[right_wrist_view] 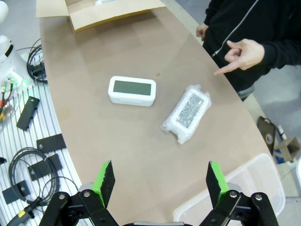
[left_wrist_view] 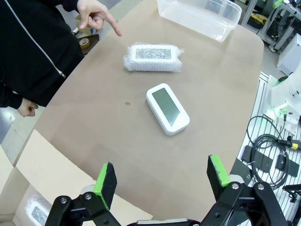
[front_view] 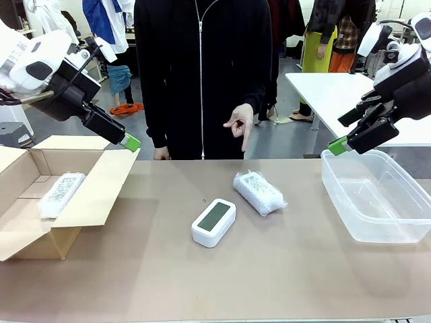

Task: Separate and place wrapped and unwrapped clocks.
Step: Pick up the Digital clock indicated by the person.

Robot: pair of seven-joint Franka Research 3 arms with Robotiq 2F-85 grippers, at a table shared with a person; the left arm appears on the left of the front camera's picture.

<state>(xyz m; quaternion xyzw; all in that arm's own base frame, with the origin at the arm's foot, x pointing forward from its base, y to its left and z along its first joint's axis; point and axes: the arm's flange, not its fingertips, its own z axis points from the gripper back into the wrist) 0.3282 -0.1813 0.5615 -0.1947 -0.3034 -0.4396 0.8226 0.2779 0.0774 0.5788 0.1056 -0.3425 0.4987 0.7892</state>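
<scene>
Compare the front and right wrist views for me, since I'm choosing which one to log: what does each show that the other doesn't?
Front: the open left pincer. Right wrist: cables and black plates on a slatted rack beside the table. Both: cardboard box, bare white clock, a wrapped bundle beside it, the person's pointing hand, clear tub, open right pincer.

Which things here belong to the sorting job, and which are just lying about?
Job: wrapped clock on the table, second wrapped clock inside the cardboard box, bare white clock, clear tub.
Lying about: cables, tape roll.
</scene>
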